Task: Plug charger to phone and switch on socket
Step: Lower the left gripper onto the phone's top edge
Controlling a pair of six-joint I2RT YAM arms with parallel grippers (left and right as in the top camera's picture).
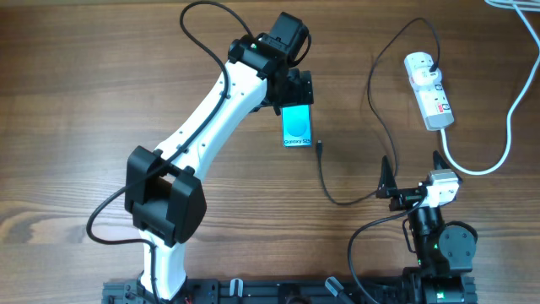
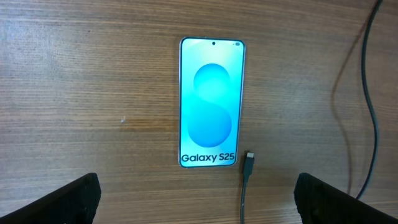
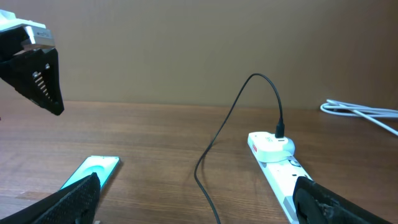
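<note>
**Plug lay beside phone, not yet in it**

Seen from my console, the left gripper (image 2: pixel 199 205) hovered empty, fingers spread wide, just short of the phone (image 2: pixel 211 102). The phone lay flat on the table (image 2: pixel 93 93), its long axis running away from the fingers. The charger plug (image 2: pixel 249 158) lay parallel, just beside the phone's lower right corner. The right gripper (image 3: pixel 202 205), likewise spread and empty, faced the socket (image 3: pixel 280 168). I judged the left arm nearer the plug.

From overhead we cannot see the top of the phone (image 1: pixel 297 127) under the left claw (image 1: pixel 295 95), nor read the tiny switches of the socket (image 1: pixel 428 90).
</note>
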